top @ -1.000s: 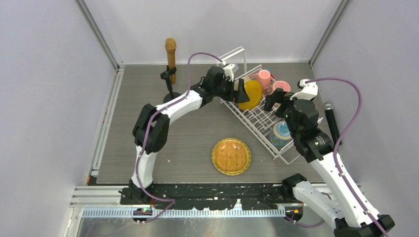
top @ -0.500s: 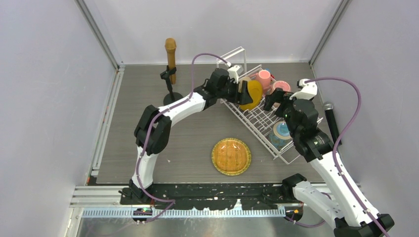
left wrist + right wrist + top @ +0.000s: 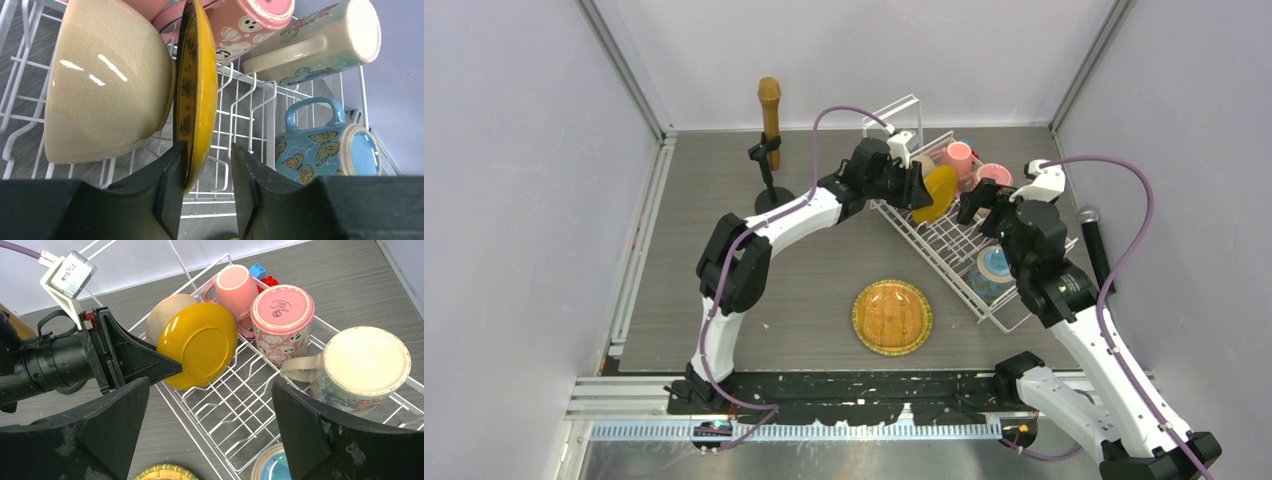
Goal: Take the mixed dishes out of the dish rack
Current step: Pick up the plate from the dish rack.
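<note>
Reaching arm, left gripper [image 3: 207,147]: jaws spread, straddling the lower rim of the yellow plate [image 3: 197,75]. One finger sits just beside its patterned face, the other stands clear of the plain back.
Yellow plate: on edge in the dish rack [image 3: 944,245], near upright.
Beige bowl [image 3: 105,85]: on its side in the rack, against the plate's patterned face.
Dish rack: white wire, set diagonally on the right part of the table [image 3: 824,260].
Plain pink mug [image 3: 235,287]: base up, just beyond the plate.
Patterned pink mug [image 3: 282,310]: base up, beside the plain one.
Cream mug [image 3: 365,362]: base up, next along the rack.
Blue butterfly mug [image 3: 325,150]: towards the rack's near end.
Patterned plate [image 3: 892,317]: flat on the table — apart from the rack.
Right gripper [image 3: 210,390]: fingers wide apart, holding nothing — above the rack's middle.
</note>
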Robot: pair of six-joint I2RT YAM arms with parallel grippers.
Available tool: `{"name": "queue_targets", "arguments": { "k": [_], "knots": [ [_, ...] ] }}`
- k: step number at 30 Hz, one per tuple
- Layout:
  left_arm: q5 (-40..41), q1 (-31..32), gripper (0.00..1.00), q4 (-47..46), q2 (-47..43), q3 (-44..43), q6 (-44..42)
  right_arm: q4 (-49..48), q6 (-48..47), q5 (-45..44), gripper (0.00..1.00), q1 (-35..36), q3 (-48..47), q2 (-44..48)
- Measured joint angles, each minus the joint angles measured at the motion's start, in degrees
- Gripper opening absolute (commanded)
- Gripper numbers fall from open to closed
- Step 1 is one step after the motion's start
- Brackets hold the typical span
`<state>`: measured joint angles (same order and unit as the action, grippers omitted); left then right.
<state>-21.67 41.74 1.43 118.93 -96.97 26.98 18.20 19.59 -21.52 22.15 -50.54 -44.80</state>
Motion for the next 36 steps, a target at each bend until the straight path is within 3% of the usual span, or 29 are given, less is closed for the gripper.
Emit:
{"name": "queue_targets", "arguments": {
  "k": [8, 15, 26, 36],
  "knots": [
    [-2.99, 0.15, 0.12, -3.41, -0.02, -0.24, 1.05, 0.00, -0.02, -0.02, 1.00, 0.00, 0.11, -0.24],
    [-5.99, -0.07, 0.00, -6.58, 0.00, -0.24, 1.01, -0.02, -0.22, -0.07, 1.00, 0.00, 0.13, -0.24],
    [-12.52, -0.02, 0.00, -11.08, 0.00, -0.24, 4.39, -0.09, -0.24, -0.17, 1.00, 0.00, 0.39, -0.22],
    [-20.65, 0.24, 0.00, -11.78, -3.52, 1.95, 1.62, -2.95, 0.57, -2.56, 1.00, 0.00, 4.28, 4.81]
  ]
}}
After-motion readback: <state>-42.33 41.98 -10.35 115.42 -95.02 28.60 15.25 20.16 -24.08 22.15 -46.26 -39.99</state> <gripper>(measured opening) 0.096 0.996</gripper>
